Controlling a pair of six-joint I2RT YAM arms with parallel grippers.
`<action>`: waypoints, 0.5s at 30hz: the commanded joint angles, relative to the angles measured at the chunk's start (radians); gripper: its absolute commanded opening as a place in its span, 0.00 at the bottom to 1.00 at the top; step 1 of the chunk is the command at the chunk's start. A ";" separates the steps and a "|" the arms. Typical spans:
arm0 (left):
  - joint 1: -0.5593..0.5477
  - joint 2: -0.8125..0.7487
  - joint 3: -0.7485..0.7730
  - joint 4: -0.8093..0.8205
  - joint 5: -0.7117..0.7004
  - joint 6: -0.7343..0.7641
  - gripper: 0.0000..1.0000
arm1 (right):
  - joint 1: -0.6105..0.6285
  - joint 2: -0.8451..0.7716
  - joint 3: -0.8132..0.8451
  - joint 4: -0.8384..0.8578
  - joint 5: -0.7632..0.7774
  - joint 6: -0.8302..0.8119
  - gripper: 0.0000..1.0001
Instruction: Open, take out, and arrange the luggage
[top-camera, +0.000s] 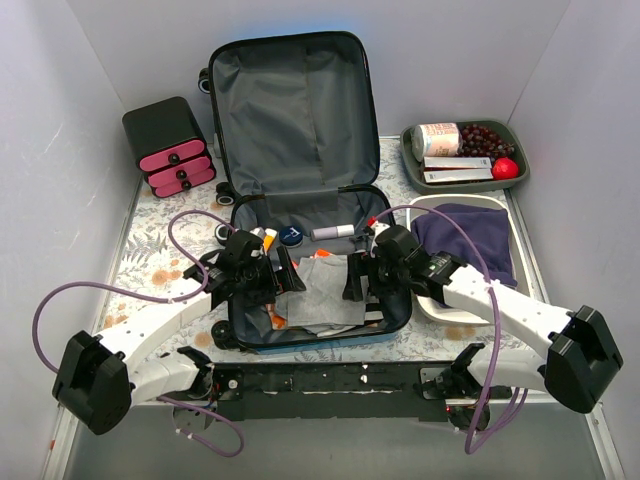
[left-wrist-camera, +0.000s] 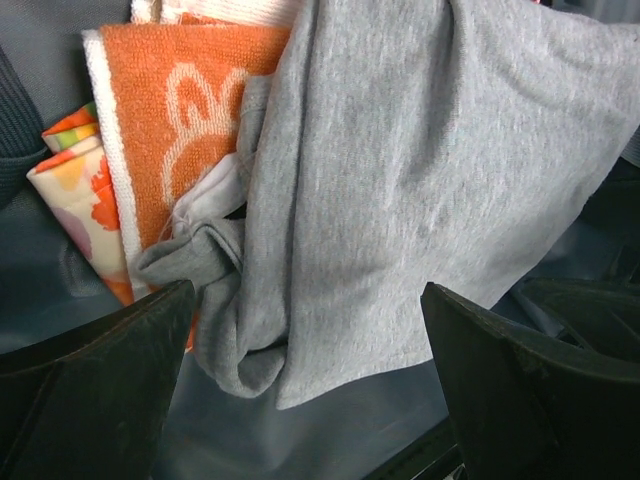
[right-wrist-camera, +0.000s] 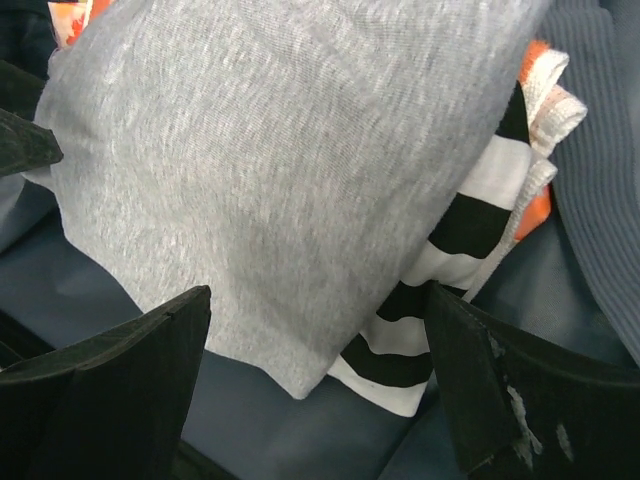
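One striped cloth (right-wrist-camera: 470, 215) in luggage (right-wrist-camera: 290, 440) shows in right-wrist and top external views

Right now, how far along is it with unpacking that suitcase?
Done: the suitcase lies open, a purple cloth in the white tray. In hand: the left gripper and right gripper hover open over the grey cloth, holding nothing. Left: that cloth, the orange towel and the striped cloth inside.

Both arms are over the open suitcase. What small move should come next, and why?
Probably lower both pairs of jaws a little and close them on the grey cloth. It lies topmost in the open luggage, and they stand open over its two ends.
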 joint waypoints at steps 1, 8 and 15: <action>-0.010 0.009 -0.012 0.024 0.001 0.014 0.98 | 0.003 0.026 -0.009 0.105 -0.034 0.022 0.93; -0.019 0.038 -0.013 0.027 -0.007 0.026 0.98 | 0.003 0.034 0.035 0.102 -0.068 0.022 0.92; -0.026 0.055 -0.020 0.030 -0.027 0.020 0.98 | 0.005 -0.009 0.073 -0.082 0.061 0.013 0.92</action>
